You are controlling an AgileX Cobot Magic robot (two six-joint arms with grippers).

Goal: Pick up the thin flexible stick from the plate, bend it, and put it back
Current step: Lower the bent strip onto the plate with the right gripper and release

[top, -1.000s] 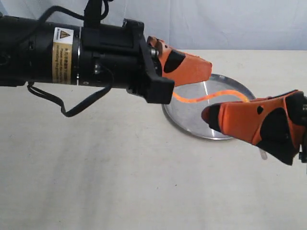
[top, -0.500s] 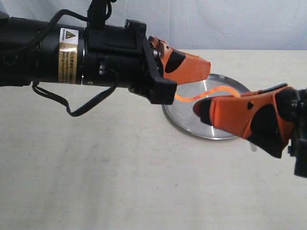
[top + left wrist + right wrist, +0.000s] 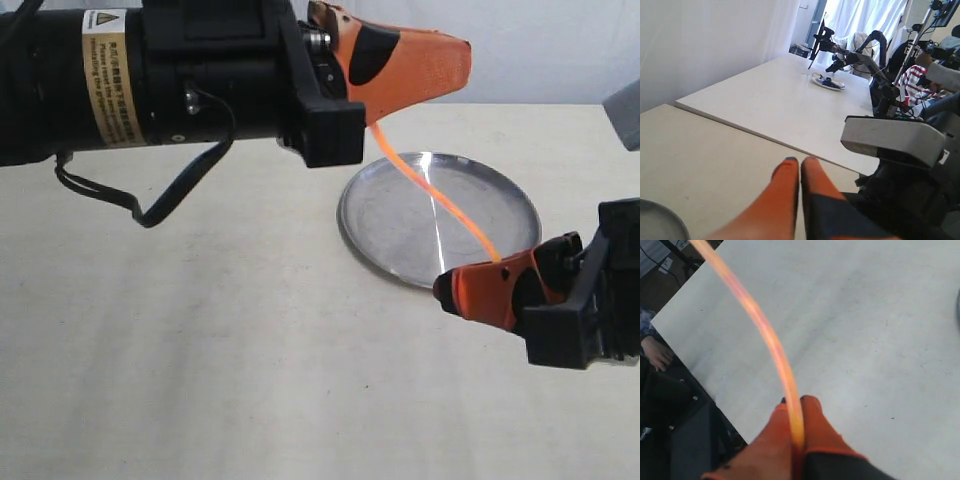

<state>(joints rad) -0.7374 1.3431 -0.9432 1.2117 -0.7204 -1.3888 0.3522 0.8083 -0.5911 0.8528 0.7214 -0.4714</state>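
Observation:
The thin flexible stick (image 3: 440,200), orange and translucent, stretches in a slight curve above the plate (image 3: 362,240), held at both ends. Its upper end runs under the fingers of my left gripper (image 3: 462,52), which is shut and raised above the plate's far rim. In the left wrist view the left gripper (image 3: 800,161) shows closed tips, with the stick hidden and a bit of the plate (image 3: 662,216) at the corner. My right gripper (image 3: 447,289) is shut on the lower end near the plate's front rim. The right wrist view shows the stick (image 3: 765,332) arcing out of the right gripper (image 3: 796,402).
The plate rests on a white tabletop (image 3: 200,350). A grey housing (image 3: 892,140) of the other arm stands beyond the table's edge. Farther off is a second table with another robot (image 3: 850,55) and a seated person (image 3: 920,75).
The left gripper rose and the right gripper dropped toward the plate's front rim. The stick went from a wavy, level line to a taut slanted one.

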